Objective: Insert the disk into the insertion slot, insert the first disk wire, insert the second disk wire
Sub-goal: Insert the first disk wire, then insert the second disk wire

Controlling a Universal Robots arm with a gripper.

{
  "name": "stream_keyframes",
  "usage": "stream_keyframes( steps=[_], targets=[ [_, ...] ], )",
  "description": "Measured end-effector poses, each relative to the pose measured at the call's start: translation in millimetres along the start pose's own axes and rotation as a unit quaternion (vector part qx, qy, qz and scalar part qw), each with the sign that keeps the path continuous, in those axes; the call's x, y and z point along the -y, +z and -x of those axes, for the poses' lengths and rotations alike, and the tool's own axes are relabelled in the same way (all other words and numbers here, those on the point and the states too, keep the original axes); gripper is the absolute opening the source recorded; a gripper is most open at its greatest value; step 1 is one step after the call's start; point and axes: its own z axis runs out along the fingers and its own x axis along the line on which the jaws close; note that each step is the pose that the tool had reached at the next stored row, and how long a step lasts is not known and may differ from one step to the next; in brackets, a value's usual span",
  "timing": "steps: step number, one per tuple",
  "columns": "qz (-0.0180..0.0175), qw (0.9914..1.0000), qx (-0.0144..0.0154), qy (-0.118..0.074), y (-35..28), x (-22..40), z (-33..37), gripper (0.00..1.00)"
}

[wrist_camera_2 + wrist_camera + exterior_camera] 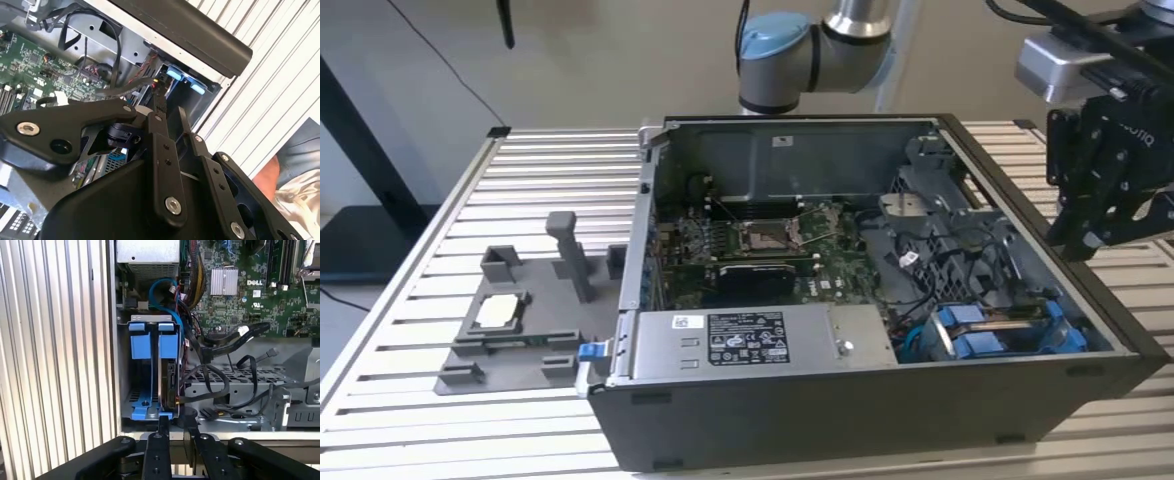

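Slatted table (534,170), fingers (163,429) narrowly parted, empty, near seated disk (165,375)

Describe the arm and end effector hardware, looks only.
The arm is silver-grey tube with a light-blue joint cap. The end effector is matte black with white lettering, a grey camera box above and black cables. In the first wrist view its fingers are black link bars with silver pivot screws.

Robotics lab: slatted bench (547,160), robot arm (781,55)
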Motion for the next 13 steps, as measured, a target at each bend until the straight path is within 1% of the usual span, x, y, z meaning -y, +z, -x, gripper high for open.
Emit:
stream_keyframes(
  steps=[1,6,9,10,11,13],
  targets=[
    [0.0,1.0,0.0,0.0,-1.5,0.2,0.0,0.27],
    [-0.0002,1.0,0.0,0.0,-1.6,0.1,0.0,0.27],
    [0.0001,1.0,0.0002,0.0,-1.7,-0.1,1.7,0.27],
    [0.0011,1.0,0.0006,0.0,-1.6,-0.4,2.5,0.27],
    [0.0029,1.0,0.0012,0.0,-1.7,-1.0,3.2,0.27],
    [0.0076,0.99997,0.0023,0.0,-1.6,-2.5,4.6,0.27]
  ],
)
